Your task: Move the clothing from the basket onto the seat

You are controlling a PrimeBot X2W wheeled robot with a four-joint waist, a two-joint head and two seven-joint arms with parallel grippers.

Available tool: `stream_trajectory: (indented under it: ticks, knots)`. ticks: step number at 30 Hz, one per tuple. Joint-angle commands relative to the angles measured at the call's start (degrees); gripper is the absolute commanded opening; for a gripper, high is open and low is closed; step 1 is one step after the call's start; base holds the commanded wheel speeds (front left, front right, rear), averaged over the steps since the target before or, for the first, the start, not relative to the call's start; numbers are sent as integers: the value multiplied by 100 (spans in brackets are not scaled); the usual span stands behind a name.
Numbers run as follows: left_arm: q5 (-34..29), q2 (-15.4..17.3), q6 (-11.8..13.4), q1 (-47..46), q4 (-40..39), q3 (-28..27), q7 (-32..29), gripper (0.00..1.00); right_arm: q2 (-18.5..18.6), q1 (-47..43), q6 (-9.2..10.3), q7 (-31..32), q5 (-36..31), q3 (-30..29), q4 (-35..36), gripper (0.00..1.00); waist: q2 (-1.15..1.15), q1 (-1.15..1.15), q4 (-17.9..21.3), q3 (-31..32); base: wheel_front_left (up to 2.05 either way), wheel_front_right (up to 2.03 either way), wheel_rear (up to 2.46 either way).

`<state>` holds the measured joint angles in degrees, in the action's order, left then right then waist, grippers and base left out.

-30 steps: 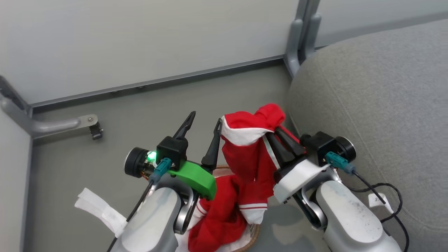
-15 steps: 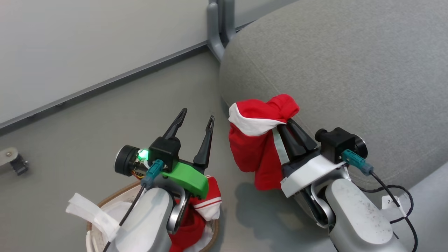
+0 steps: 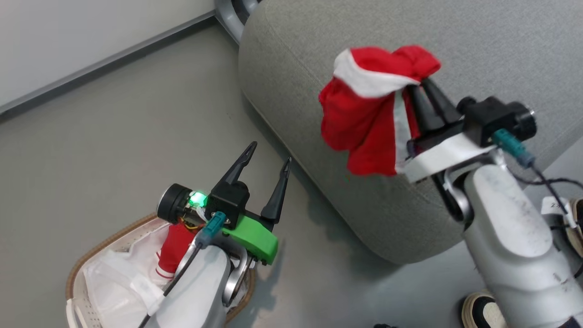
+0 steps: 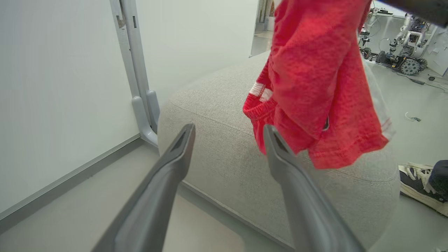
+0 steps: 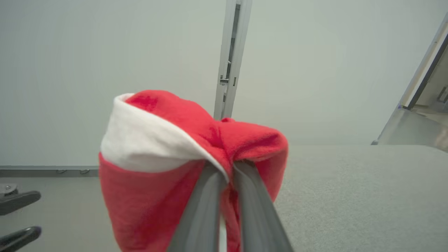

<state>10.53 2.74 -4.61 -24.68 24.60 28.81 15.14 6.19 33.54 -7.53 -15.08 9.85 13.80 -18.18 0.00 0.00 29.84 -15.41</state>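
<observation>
Holding one red garment (image 3: pixel 364 114) over the seat's (image 3: pixel 319 54) near edge.
Your right gripper (image 3: pixel 421 86) is clamping its bunched top; your left gripper (image 3: pixel 270 152) is hanging by the basket (image 3: pixel 104 239), fingers apart. The cloth is drooping limp and light, so take gathered folds.

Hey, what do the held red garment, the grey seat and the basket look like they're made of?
Red garment: soft fleece-like or terry knit, going by its fuzzy matte nap and limp folds. Seat: coarse woven upholstery, matte light grey, with visible weave and a stitched seam. Basket: apparently white perforated plastic, with a brown woven-looking rim and a white cloth liner.
</observation>
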Motion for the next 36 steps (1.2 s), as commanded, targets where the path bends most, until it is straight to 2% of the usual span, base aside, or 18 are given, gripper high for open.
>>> stream_trajectory:
  ticks: [1, 6, 11, 15, 19, 24, 28, 29, 30, 31, 36]
  knots:
    - [-66, 64, -44, -80, 46, 21, 1, 100, 106, 274, 7, -12, -82, -153, -16, 0, 0, 0, -44, -436, 0, 0, 0]
    - [-234, 151, -137, -259, 88, 56, 1, 100, 583, 1153, 8, -12, -316, -612, -353, 0, 0, 0, -310, -933, 0, 0, 0]
    - [-288, 124, -192, -520, 59, 179, 1, 100, 1285, 2015, 8, -12, -556, -899, -822, 0, 0, 0, -725, -1445, 0, 0, 0]
    - [-308, 117, -217, -702, 57, 179, 1, 100, 1602, 2504, 8, -12, -670, -1278, -1194, 0, 0, 0, -1048, -1846, 0, 0, 0]
    - [-331, 158, -214, -762, 51, 115, 1, 100, 1716, 2664, 8, -12, -904, -1581, -1566, 0, 0, 0, -1220, -2071, 0, 0, 0]
    - [-369, 232, -184, -772, 36, 8, 1, 100, 1701, 2471, 8, -12, -1324, -2262, -2169, 0, 0, 0, -1426, -2274, 0, 0, 0]
    - [-395, 279, -180, -666, 88, -17, 1, 100, 1600, 2213, 8, -12, -1549, -3137, -2668, 0, 0, 0, -1476, -2331, 0, 0, 0]
    - [-388, 281, -180, -645, 109, -29, 1, 100, 1560, 2132, 8, -11, -1645, -3407, -2845, 9, 0, 0, -1484, -2331, 0, 0, 0]
    - [-349, 268, -177, -631, 119, -49, 2, 100, 1510, 2067, 8, -12, -1686, -3623, -2950, 84, 0, 0, -1491, -2325, 0, 0, 0]
    - [-322, 253, -176, -630, 127, -63, 1, 100, 1479, 1983, 7, -12, -1805, -3802, -3016, 100, 0, 0, -1496, -2314, 0, 0, 0]
    - [-276, 204, -145, -548, 170, -140, 1, 100, 1243, 1543, 8, -12, -1973, -4327, -2960, 100, 0, 0, -1453, -2145, 0, 0, 0]
